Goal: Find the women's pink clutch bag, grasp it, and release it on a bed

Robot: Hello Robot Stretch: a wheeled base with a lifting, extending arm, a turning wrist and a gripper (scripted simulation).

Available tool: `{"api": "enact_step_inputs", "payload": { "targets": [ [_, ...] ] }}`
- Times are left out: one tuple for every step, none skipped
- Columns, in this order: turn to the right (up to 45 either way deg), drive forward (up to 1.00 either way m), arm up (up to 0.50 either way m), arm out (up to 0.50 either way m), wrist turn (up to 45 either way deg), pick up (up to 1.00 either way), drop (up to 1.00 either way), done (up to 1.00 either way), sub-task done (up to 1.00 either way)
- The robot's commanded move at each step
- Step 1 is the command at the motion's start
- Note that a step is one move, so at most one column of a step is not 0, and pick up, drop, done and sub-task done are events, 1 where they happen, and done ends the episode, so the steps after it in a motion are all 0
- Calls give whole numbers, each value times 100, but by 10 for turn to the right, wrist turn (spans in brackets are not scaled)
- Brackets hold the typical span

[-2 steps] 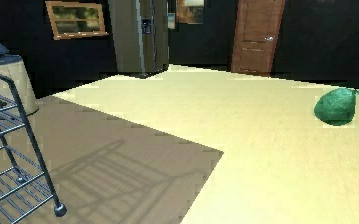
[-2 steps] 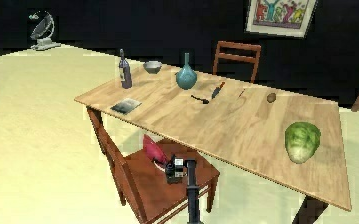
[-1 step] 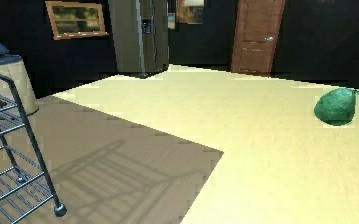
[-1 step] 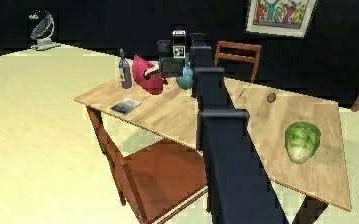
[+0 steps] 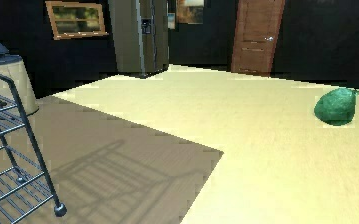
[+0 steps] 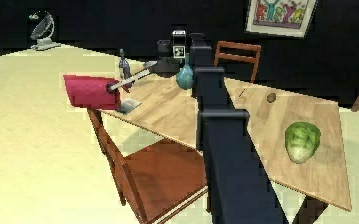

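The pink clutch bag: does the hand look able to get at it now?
Probably yes: the hand points straight at the pink clutch bag near the corner of the table, with nothing between them. Whether it holds the bag cannot be told.

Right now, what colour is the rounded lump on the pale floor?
Green, a deep emerald. The rounded crumpled lump shows best in the forward view.

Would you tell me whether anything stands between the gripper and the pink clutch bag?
Nothing visible does: the gripper reaches right up to the pink bag at the corner of the table. A small bottle stands just behind, off that line. Whether it holds the bag cannot be told.
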Motion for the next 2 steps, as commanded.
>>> {"api": "enact_step_inputs", "payload": {
  "targets": [
    [0,0,0,0,-450,0,0,0,0],
    [0,0,0,0,-270,0,0,0,0]
  ]
}}
